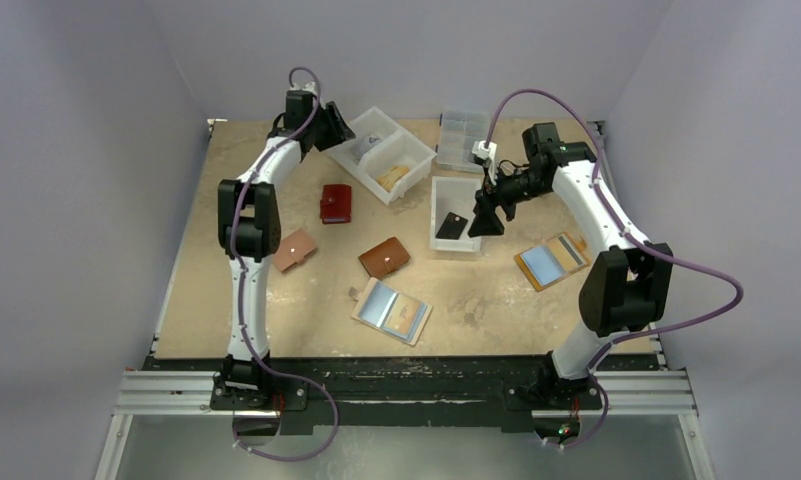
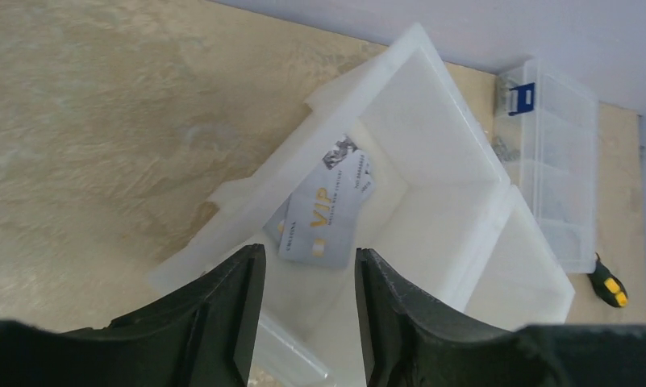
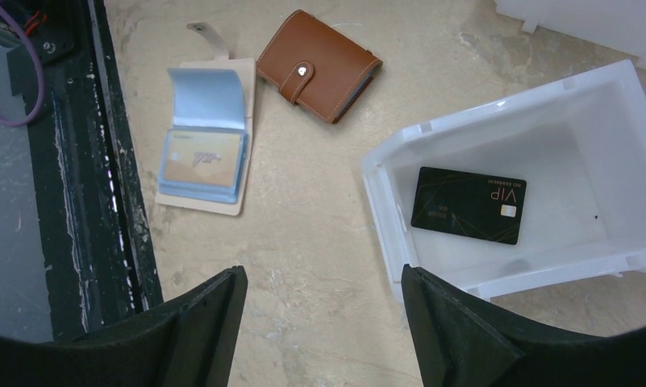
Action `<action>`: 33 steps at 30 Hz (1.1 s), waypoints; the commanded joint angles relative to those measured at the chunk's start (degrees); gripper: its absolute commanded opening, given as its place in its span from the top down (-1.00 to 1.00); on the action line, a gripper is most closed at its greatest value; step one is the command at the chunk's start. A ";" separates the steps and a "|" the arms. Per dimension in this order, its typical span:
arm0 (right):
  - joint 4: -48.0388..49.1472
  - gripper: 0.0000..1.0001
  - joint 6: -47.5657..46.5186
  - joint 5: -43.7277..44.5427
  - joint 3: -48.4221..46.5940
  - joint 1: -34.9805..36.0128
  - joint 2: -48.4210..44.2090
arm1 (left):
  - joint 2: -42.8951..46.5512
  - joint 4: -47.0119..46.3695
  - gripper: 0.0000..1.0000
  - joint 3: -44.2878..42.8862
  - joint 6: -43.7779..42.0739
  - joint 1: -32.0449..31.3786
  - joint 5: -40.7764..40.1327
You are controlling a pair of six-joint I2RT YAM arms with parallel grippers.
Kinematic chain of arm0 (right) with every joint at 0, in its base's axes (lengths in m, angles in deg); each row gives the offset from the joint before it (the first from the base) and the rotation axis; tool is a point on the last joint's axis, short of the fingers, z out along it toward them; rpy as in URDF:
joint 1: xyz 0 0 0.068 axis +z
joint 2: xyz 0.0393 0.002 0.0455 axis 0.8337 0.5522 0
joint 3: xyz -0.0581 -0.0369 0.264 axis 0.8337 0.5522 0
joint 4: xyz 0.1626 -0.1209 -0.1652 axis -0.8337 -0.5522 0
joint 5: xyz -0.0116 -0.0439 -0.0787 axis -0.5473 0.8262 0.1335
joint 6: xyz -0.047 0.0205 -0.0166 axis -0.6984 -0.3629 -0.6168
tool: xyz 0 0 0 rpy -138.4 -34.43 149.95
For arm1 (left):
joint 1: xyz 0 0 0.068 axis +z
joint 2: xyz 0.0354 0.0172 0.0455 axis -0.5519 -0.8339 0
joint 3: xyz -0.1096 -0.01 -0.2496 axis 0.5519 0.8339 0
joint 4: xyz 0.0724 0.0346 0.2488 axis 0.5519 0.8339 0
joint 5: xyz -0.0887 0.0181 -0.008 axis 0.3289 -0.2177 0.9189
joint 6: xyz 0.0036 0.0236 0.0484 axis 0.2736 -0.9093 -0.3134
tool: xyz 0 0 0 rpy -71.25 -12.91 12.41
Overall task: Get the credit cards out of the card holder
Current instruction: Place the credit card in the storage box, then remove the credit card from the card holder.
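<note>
Hovering over the far-left white bin [image 2: 368, 72], the left gripper [image 2: 309, 258] has its jaws parted with nothing between them. A grey credit card [image 2: 327, 214] lies tilted against the bin's wall below, with the edge of a second card showing under it. The right gripper [image 3: 321, 278] hangs by the middle bin [image 3: 384, 201], jaws spread wide and empty; a black card [image 3: 468, 205] lies flat on that bin's floor.

Cards remain in the holders. The open cream holder [image 3: 206, 145] at near centre shows one behind its blue sleeves, and the open orange holder [image 1: 551, 262] lies at the right. The brown holder [image 3: 319, 64], the red holder [image 1: 336, 203] and the pink holder [image 1: 294, 250] are shut.

Likely hazards:
- A fingertip that pinches sleeve and card together would probably lift the whole unanchored holder.
- A card seated flush in its sleeve offers little edge, so the fingers may slip off it.
- The shut holders need their snaps undone, and pushing on one could slide it across the table.
- Either arm leaving low could catch a bin wall and shift or tip the bin.
</note>
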 commanded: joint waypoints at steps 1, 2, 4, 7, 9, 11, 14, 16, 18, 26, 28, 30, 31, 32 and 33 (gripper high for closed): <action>-1.13 -0.57 0.55 -1.26 -2.28 -0.30 -2.19 | 9.12 8.99 0.03 -1.52 -4.89 -0.40 -11.03; -1.13 -0.57 0.62 -0.87 -1.95 -0.26 -2.71 | 11.49 9.11 0.02 0.77 -5.77 -0.44 -12.67; -0.73 -0.57 0.84 -0.95 -0.84 -0.25 -3.90 | 18.25 6.86 0.00 7.94 -6.83 -0.40 -15.51; -0.21 -0.57 0.15 -1.98 1.57 -0.21 -6.01 | 31.25 0.54 -0.17 21.93 -7.25 -0.31 -18.17; -0.56 -0.58 -1.36 -3.33 2.82 0.02 -7.47 | 40.17 -3.51 -0.40 31.00 -6.67 -0.16 -18.55; -1.55 -0.57 -3.35 -4.66 3.62 0.44 -8.35 | 47.77 -5.20 -0.72 38.53 -4.33 0.14 -20.02; -3.57 -0.59 -7.01 -6.76 5.00 1.23 -9.15 | 57.81 -5.52 -0.97 48.42 0.41 1.00 -19.37; -4.86 -0.59 -9.97 -8.27 5.99 1.83 -9.70 | 64.41 -6.05 -0.97 53.85 1.70 1.78 -12.35; -5.02 -0.61 -12.03 -8.53 7.44 2.85 -10.54 | 69.41 -5.87 -0.94 58.83 2.43 2.06 -6.02; 2.05 -0.61 -10.35 -4.67 16.94 6.97 -15.14 | 83.36 5.24 -0.76 68.47 6.70 -7.83 -0.47; 4.51 -0.61 -9.31 -3.89 19.75 7.94 -16.48 | 85.27 6.39 -0.74 70.53 7.72 -14.50 -4.66; 6.64 -0.61 -8.28 -4.09 22.14 8.26 -17.52 | 86.30 7.99 -0.69 72.03 8.79 -21.40 -11.46; 7.18 -0.61 -8.03 -4.27 23.21 8.27 -17.90 | 86.21 9.51 -0.68 72.29 8.82 -24.80 -14.99; 7.56 -0.61 -8.06 -4.23 23.75 8.27 -18.18 | 85.81 11.05 -0.68 72.31 9.03 -28.06 -18.69; 7.91 -0.61 -8.07 -4.04 24.27 8.23 -18.52 | 85.16 12.47 -0.68 71.92 9.28 -31.03 -21.54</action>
